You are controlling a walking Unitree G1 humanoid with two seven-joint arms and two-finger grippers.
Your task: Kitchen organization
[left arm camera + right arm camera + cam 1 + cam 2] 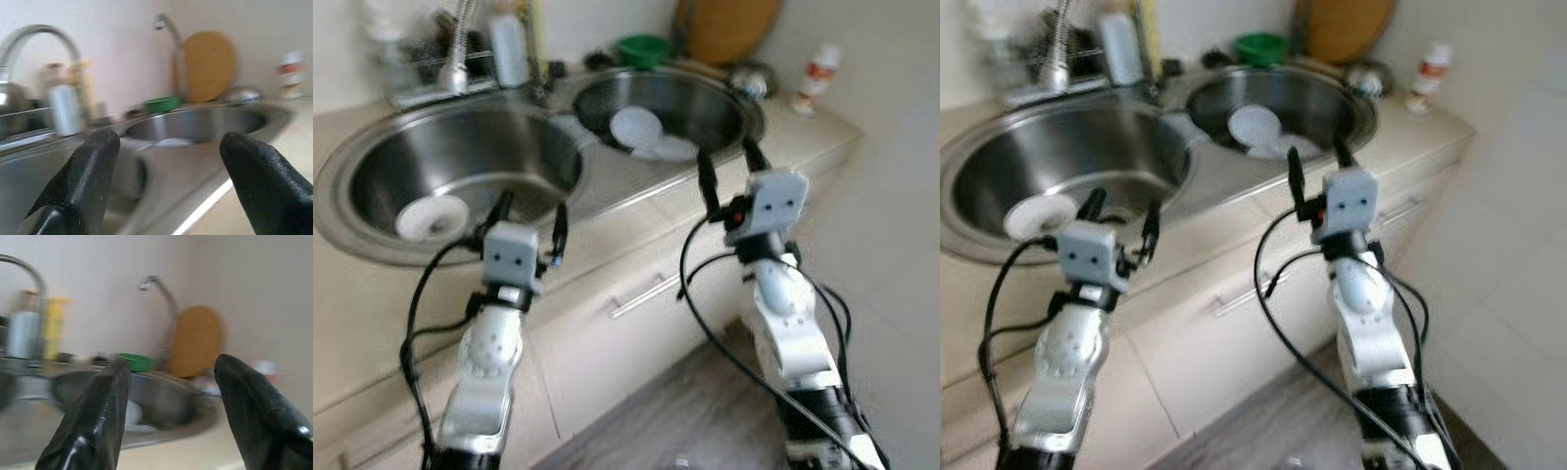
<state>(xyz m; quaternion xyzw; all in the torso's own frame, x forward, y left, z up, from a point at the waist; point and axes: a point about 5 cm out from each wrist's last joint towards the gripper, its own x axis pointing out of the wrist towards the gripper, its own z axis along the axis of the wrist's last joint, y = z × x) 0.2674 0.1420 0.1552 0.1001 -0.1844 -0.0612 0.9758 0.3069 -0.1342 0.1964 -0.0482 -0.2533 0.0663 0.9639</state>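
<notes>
Both arms are up in front of the beige stone counter point(372, 323), and the picture is a bit smeared. The left gripper point(529, 220) hangs over the front rim of the large round steel basin point(372, 176) at the counter's left, fingers spread apart, nothing between them. Down in that basin lies a round white plate point(431, 217), near its front wall. The right gripper point(729, 166) hovers at the front edge of the smaller round steel basin point(705, 103) toward the counter's right, also released and empty. Inside that basin sit what look like two white dishes point(646, 135), overlapping, though blur makes the count unsure. A curved chrome tap point(458, 49) rises behind the left basin. Along the back edge: a green bowl point(643, 47), and a round wooden board point(724, 27) leaning on the wall. At the counter's right corner stands a small white bottle with a red band point(818, 76).
</notes>
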